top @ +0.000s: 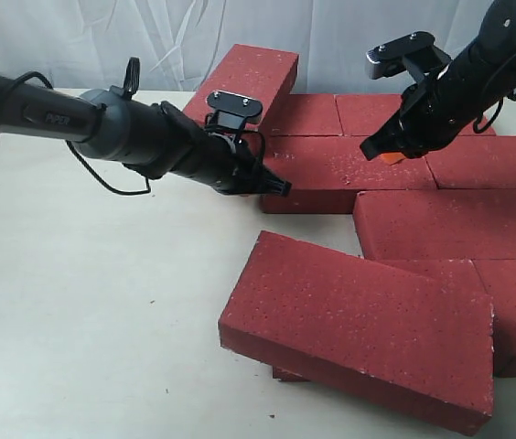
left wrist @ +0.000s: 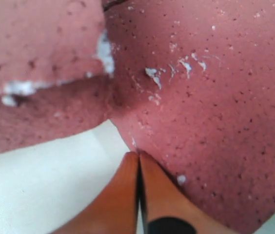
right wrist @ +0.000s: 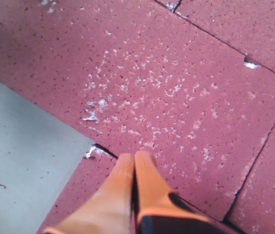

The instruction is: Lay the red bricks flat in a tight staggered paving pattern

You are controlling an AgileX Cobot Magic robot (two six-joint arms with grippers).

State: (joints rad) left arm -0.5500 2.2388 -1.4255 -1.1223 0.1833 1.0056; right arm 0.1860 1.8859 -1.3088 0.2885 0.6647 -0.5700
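Front brick [top: 359,329]: tilted, overlapping paving's near edge.
Paving [top: 441,219]: bricks flat, staggered.
Left gripper [top: 283,188]: pinched closed, empty, at paving's left end.
Right gripper [top: 369,146]: pinched closed, empty, over paving.

Two black jointed arms: the left arm [top: 121,133] has a grey section with faint lettering and a looping black cable [top: 102,178]; the right arm [top: 478,73] carries a silver-edged camera block [top: 403,50]. Both jaws are orange with black patches
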